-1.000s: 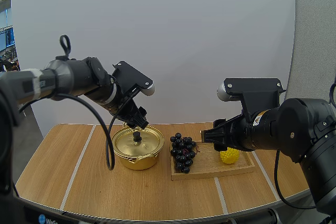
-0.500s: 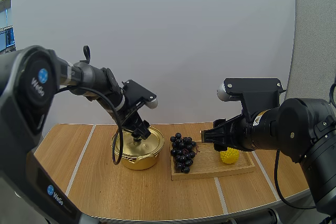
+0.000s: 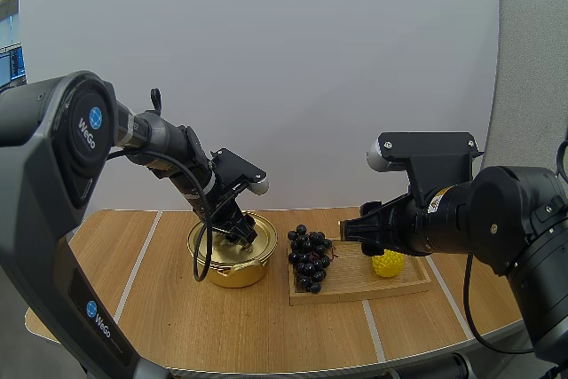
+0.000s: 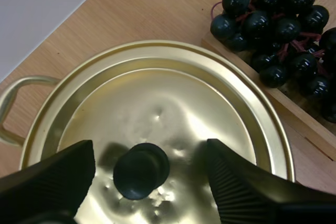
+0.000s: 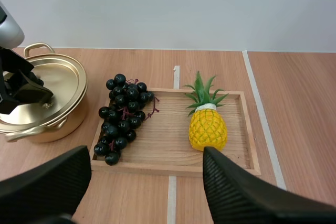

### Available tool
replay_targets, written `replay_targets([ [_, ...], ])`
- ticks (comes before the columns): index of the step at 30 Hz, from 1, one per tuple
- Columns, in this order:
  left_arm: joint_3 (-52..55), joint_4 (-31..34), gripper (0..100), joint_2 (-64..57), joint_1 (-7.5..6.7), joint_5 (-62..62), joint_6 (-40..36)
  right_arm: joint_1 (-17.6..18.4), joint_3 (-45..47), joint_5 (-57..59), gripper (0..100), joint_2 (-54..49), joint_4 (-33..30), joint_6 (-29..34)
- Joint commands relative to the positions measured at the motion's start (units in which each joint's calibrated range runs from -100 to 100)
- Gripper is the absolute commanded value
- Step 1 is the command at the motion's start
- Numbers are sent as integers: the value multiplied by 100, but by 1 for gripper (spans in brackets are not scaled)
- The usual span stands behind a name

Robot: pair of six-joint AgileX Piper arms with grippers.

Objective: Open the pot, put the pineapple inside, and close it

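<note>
A pale wooden table [image 3: 160, 326] in front of a plain white wall, and the gold pot [image 3: 232, 271] sits left of centre with its lid [image 4: 173, 108] on. The left gripper [image 4: 149, 153] is down over that lid, released and wide: its fingers [image 4: 58, 177] stand on either side of the black knob [image 4: 140, 170], a gap of gold showing on each side, neither pad touching it. One loop handle [image 4: 16, 103] pokes out from the pot's rim. Just beside the pot lies the wooden tray [image 5: 170, 167]. A bunch of dark grapes [image 5: 123, 116] spills over the end nearest the pot, and there's the pineapple [image 5: 208, 128], yellow with a green crown, lying toward the other end, well apart from the grapes. The right gripper [image 5: 143, 156] hangs above the tray's near edge, jaws spread and gripping nothing, with the pineapple just ahead of one finger. From the high view the right arm [image 3: 497, 219] sits over the tray.
</note>
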Motion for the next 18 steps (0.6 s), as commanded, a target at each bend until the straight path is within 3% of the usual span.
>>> replay_targets([
  [1, -18, 38, 35, 41, -16, -97, 14, -25, -59, 14, 100, -10, 0, -38],
  [2, -18, 38, 8, 41, -16, -97, 14, -25, -59, 14, 100, -10, 0, -38],
  [3, -18, 38, 0, 41, -16, -89, 14, -25, -59, 14, 100, -10, 0, -38],
  [10, -18, 38, 0, -101, -16, -89, 14, -25, -59, 14, 100, -10, 0, -38],
  [18, -439, 38, 0, -1130, -16, 248, -156, -25, -59, 14, 100, -10, 0, -38],
])
